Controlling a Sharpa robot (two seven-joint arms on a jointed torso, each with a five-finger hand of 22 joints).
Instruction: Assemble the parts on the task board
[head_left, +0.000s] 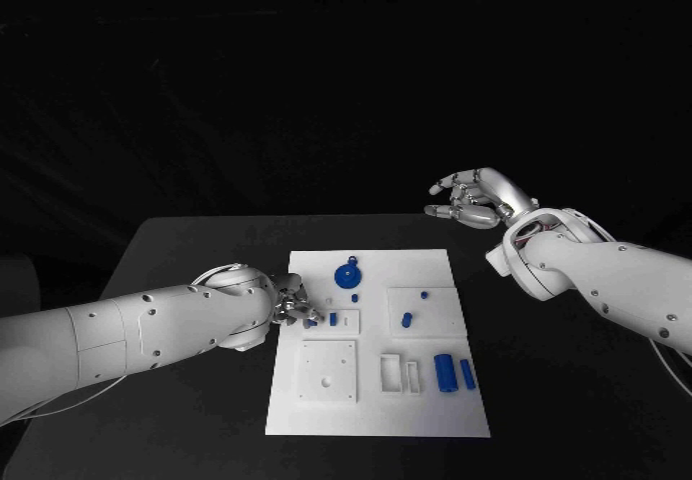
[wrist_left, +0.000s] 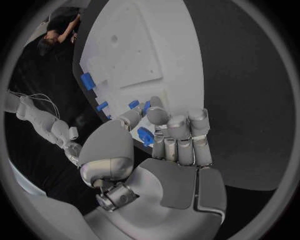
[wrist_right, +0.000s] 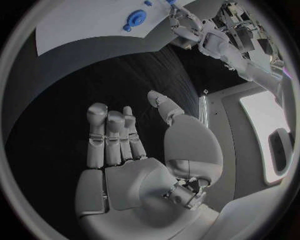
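Observation:
The white task board (head_left: 378, 400) lies in the middle of the black table. My left hand (head_left: 289, 303) is at the board's left edge, fingers curled in, and pinches a small blue part (wrist_left: 145, 136) between thumb and fingers. On the board are a round blue disc (head_left: 348, 275), a small peg (head_left: 355, 297), two short blue pieces (head_left: 333, 319) (head_left: 407, 320), a blue cylinder (head_left: 446, 372) and a blue bar (head_left: 467, 373). My right hand (head_left: 476, 197) hangs in the air beyond the board's far right corner, fingers apart and empty.
White raised blocks stand on the board: a square plate (head_left: 327, 371) at the near left and a slotted holder (head_left: 400, 373) beside the cylinder. Bare black table (head_left: 188, 250) surrounds the board on all sides.

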